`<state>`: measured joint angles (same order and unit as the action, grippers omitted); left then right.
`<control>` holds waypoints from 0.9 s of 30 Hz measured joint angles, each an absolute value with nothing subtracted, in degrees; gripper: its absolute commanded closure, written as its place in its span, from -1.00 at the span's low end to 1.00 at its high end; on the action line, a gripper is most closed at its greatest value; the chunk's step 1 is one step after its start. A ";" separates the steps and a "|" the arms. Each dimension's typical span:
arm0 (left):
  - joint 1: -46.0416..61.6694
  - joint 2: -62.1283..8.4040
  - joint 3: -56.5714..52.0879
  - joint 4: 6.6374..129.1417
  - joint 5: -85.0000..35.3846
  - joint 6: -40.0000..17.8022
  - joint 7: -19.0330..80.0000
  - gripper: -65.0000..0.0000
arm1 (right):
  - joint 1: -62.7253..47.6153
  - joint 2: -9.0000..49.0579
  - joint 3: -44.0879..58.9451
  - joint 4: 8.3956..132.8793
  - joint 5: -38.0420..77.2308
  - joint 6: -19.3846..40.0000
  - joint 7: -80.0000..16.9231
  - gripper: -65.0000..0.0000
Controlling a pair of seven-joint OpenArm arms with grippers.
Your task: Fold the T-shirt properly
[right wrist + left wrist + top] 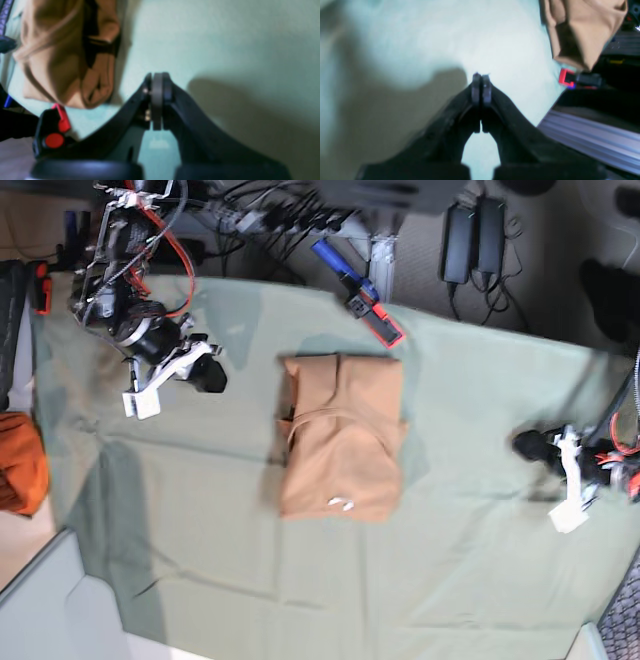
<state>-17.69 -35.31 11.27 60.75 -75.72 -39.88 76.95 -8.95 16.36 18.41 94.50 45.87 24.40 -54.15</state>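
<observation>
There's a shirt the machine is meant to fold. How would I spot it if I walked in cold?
Look at the big sage-green cloth covering the table; near its middle lies the T-shirt, folded into a neat tan rectangle. Its paler colour and small white tag tell it apart from the brighter orange bundle at the table's edge.

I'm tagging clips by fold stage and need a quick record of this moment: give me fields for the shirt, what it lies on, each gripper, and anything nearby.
shirt: T-shirt, tan, folded into a compact rectangle, small white tag showing near its lower edge
surface: sage-green cloth, shirt lies near its middle
left gripper: shut, empty, away from the shirt
right gripper: shut, empty, away from the shirt
nearby: orange cloth bundle at the cloth's edge; red and black clamp just beyond the shirt
</observation>
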 measured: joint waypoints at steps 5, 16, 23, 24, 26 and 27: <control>-13.13 -37.45 3.31 62.39 -82.81 -39.90 80.42 1.00 | -10.83 16.21 18.41 94.56 46.24 24.40 -54.13 1.00; 8.45 -40.56 -5.74 88.62 -84.01 -39.68 80.47 1.00 | -14.76 16.36 18.41 94.78 46.85 24.40 -54.13 1.00; 21.50 -40.71 -8.62 92.12 -80.01 -39.70 80.18 1.00 | -20.23 16.49 18.41 95.20 50.11 24.40 -52.62 1.00; 23.73 -40.64 -8.60 92.36 -80.01 -39.70 80.05 1.00 | -21.32 16.47 18.41 95.50 50.50 24.40 -52.38 1.00; 27.83 -40.64 -8.54 92.88 -79.53 -39.68 80.14 1.00 | -23.46 16.47 18.44 96.49 51.13 24.40 -52.07 1.00; 29.74 -40.64 -8.56 93.03 -78.00 -39.70 79.72 1.00 | -24.69 16.49 18.44 97.23 51.03 24.43 -52.14 1.00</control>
